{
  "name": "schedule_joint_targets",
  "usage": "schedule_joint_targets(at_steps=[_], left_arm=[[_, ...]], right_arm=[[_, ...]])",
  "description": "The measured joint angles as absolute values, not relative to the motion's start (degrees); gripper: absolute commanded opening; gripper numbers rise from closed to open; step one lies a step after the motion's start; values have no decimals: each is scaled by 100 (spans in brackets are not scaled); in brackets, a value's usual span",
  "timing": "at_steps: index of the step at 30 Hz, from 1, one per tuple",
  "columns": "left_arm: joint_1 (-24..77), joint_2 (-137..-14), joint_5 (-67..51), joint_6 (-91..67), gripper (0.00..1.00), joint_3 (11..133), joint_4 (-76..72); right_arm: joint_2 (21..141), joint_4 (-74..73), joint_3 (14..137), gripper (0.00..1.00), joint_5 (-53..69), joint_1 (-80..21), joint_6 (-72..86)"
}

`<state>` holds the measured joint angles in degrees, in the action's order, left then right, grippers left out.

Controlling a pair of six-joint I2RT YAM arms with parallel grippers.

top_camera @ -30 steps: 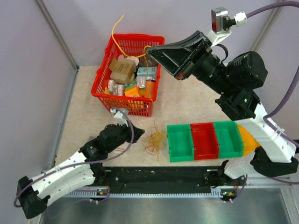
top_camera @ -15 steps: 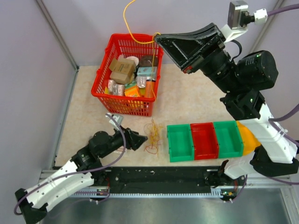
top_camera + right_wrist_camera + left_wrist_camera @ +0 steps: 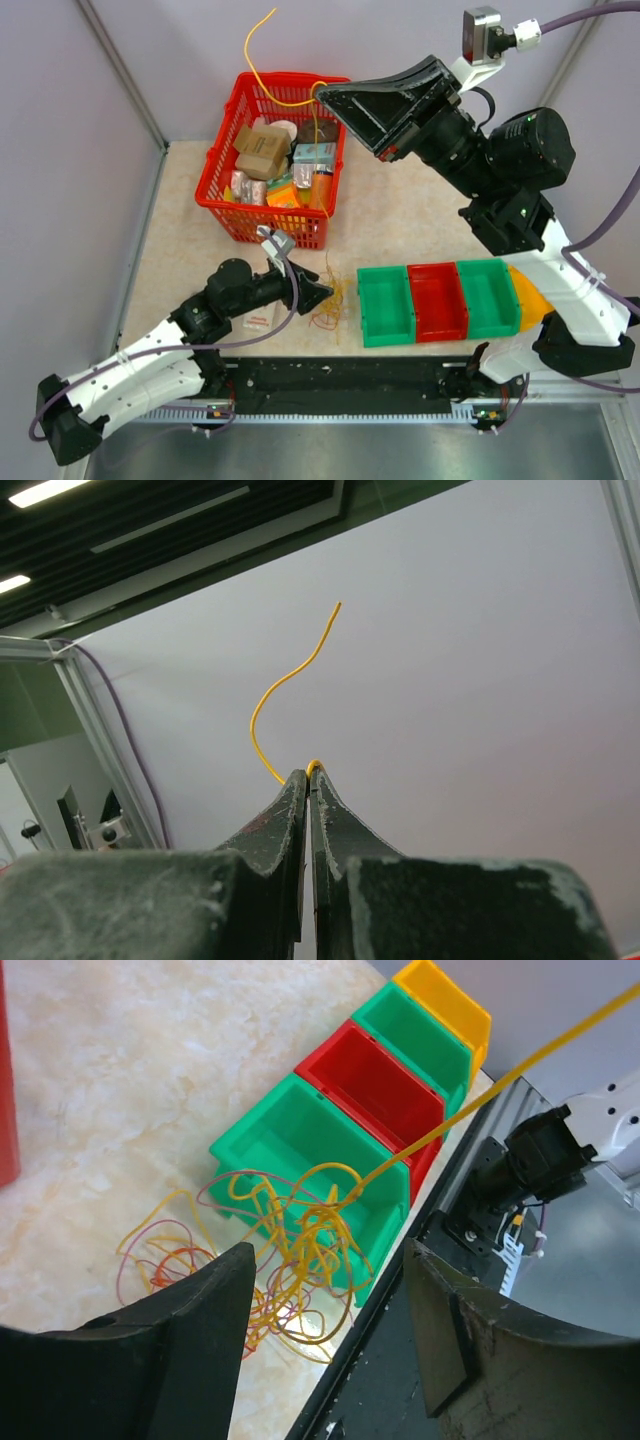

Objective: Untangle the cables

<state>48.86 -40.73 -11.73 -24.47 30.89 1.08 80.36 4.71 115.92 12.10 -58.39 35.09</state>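
Observation:
The cables [image 3: 330,300] hang as a loose tangle of thin yellow, orange and red loops over the table, just left of the green bin. My left gripper [image 3: 322,291] is at the tangle's left edge and open. In the left wrist view the cables [image 3: 290,1250] hang just beyond my left gripper [image 3: 330,1250], whose fingers hold nothing. My right gripper [image 3: 322,92] hangs high over the red basket, shut on one yellow cable [image 3: 268,695]. That strand [image 3: 500,1070] runs taut from the tangle up to the right gripper [image 3: 308,774], and its free end curls above.
A red basket [image 3: 222,160] full of boxes and packets stands at the back left. A row of green [image 3: 385,305], red [image 3: 437,300], green [image 3: 487,297] and yellow [image 3: 530,300] bins lies right of the tangle. A black rail [image 3: 340,375] runs along the near edge.
My left gripper has opened and swung right to the tangle's edge. My right gripper, still shut on the yellow cable, rose and then shifted slightly left.

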Motion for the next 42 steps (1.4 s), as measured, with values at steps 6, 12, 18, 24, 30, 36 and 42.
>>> schedule_joint_targets(at_steps=[6,12,18,24,30,36,42], left_arm=[[4886,-4045,-1369,-2453,50,2945,-134],[4886,-4495,-1090,-2462,4,2965,-174],[4890,-4654,272,-2845,0,3028,650],[4875,-4628,1785,-3997,0,2958,2126],[4630,-4932,2003,-4816,0,2543,2703],[4541,-5343,1973,-5092,0,2521,2755],[4541,-5345,1892,-5140,0,2451,2655]], right_arm=[[8040,475,11592,0,1216,-5839,3524],[8042,495,11592,0,1249,-5839,3610],[8068,423,11644,0,1155,-5839,3439],[8097,-84,12108,0,-99,-5839,1826],[8265,-198,13281,0,-1284,-5839,-217],[8254,38,13834,0,-1372,-5839,-1313],[8359,613,14320,0,-1092,-5839,-2169]])
